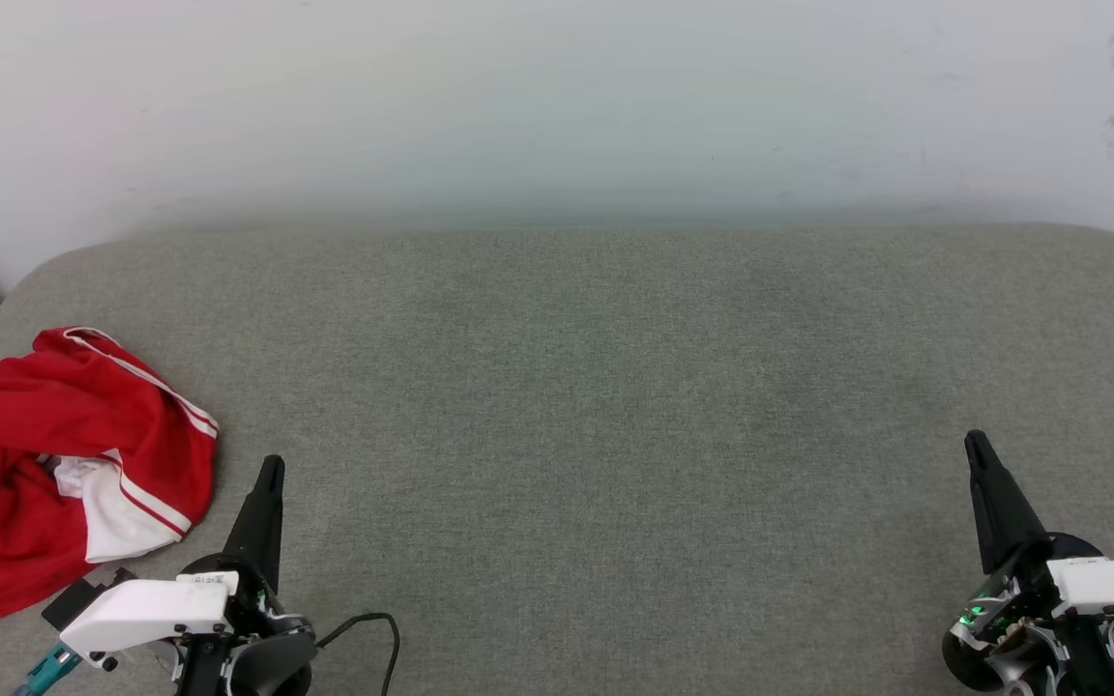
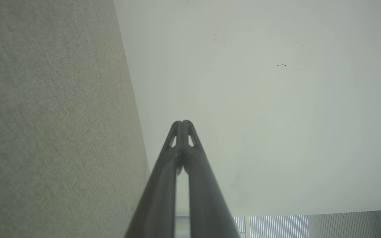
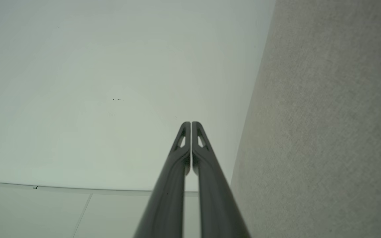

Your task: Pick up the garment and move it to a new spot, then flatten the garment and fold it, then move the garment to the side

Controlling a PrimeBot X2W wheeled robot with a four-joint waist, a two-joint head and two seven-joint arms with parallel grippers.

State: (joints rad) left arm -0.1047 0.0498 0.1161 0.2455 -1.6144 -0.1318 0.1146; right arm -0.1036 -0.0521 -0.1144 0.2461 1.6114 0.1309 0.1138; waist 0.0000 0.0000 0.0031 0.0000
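The garment [image 1: 44, 464], bright red with white striped panels, lies crumpled at the left edge of the grey fabric surface [image 1: 596, 406], partly cut off by the head view's left border. My left gripper [image 1: 272, 466] is shut and empty, its tip just to the right of the garment, a little apart from it. At the lower right my right gripper [image 1: 975, 443] stands shut and empty, far from the garment. In the wrist views both the left gripper [image 2: 182, 123] and the right gripper [image 3: 191, 123] show their fingers pressed together, pointing toward the pale wall.
A pale wall [image 1: 557, 97] rises right behind the grey surface. A black cable [image 1: 373, 623] loops by the left wrist. The wide middle of the cushion-like surface lies between the two grippers.
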